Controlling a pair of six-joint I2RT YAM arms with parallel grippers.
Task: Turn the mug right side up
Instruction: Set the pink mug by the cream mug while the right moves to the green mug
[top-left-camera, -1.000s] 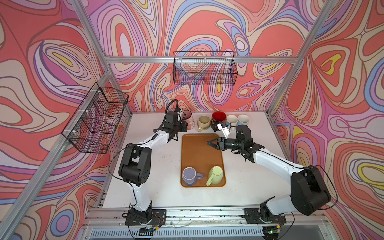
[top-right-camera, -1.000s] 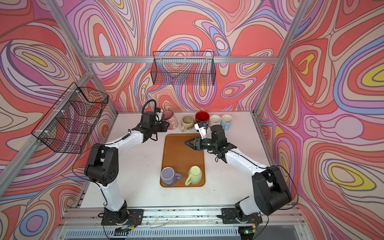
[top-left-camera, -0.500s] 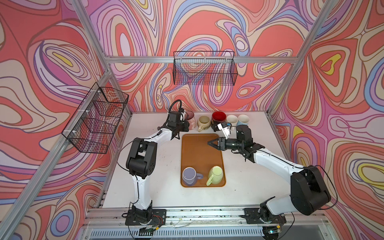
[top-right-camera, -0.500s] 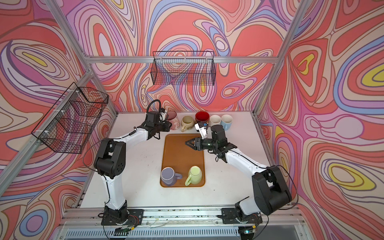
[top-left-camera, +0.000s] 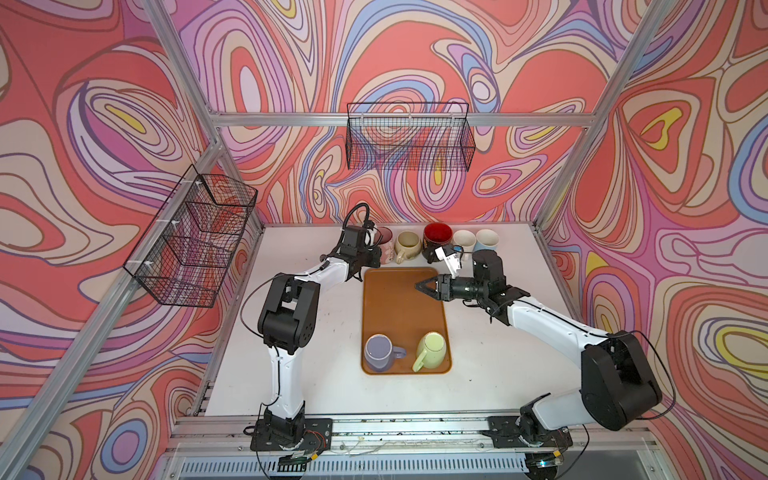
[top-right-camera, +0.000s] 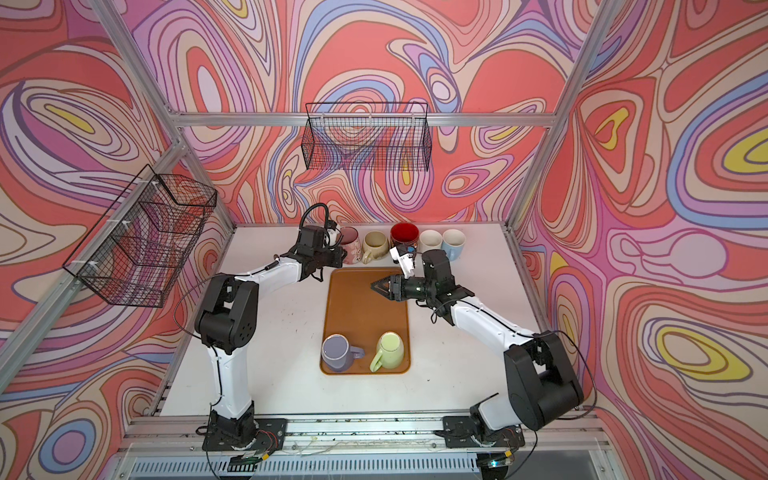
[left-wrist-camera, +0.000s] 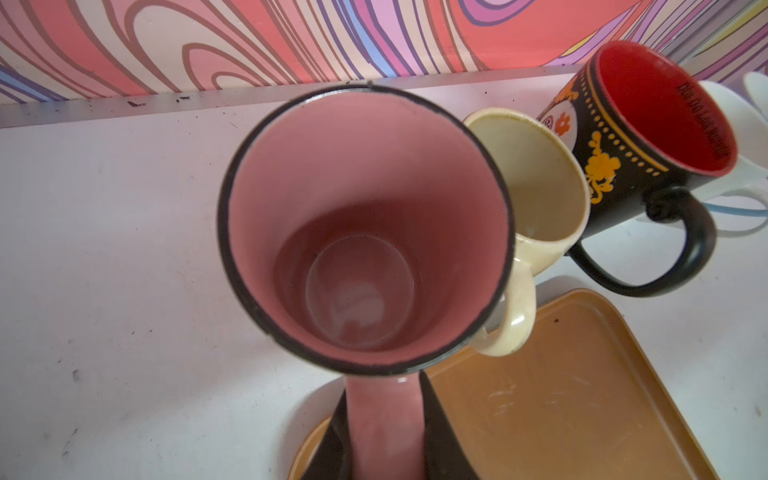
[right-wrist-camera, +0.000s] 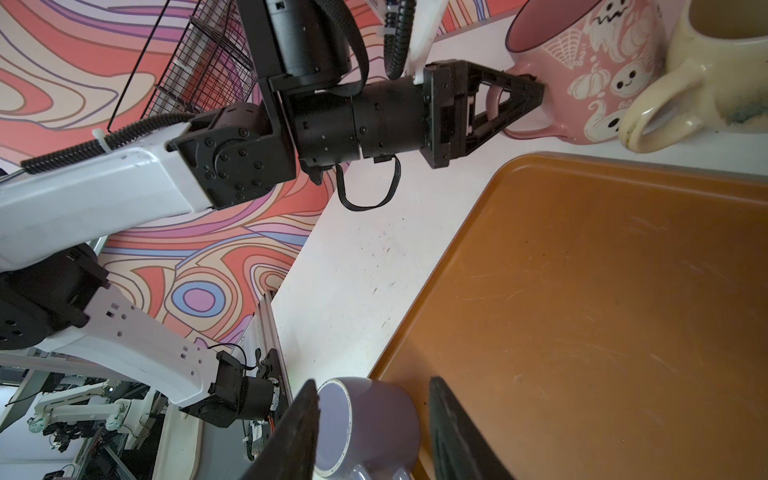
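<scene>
1. Between the tips of the left pincer (right-wrist-camera: 534, 89): the handle (left-wrist-camera: 384, 424) of the pink mug (right-wrist-camera: 590, 75), clenched firmly. The mug stands just beyond the tips, mouth up, at the end of the back row on the counter (top-left-camera: 332, 374).
2. Its base looks down on the counter in the right wrist view, but contact is not certain. Judgement: the turn is done, and the step in hand is set-down and let-go.
3. To do it well, ease down until the base sits flat, then spread the jaws slowly. No twist on the handle, or the mug may rock.
4. Cream mug (left-wrist-camera: 536, 183) stands just beside the pink one. Draw the pincer back along the handle's line, not sideways.
5. Right pincer (top-left-camera: 419, 286): jaws part-spread, empty, hovering over the tray (top-left-camera: 399, 307), near the left pincer but apart. Best kept out of the way.
6. Purple mug (top-left-camera: 378, 353) and green mug (top-left-camera: 432, 351): bottoms up on the tray, well apart from both pincers.
</scene>
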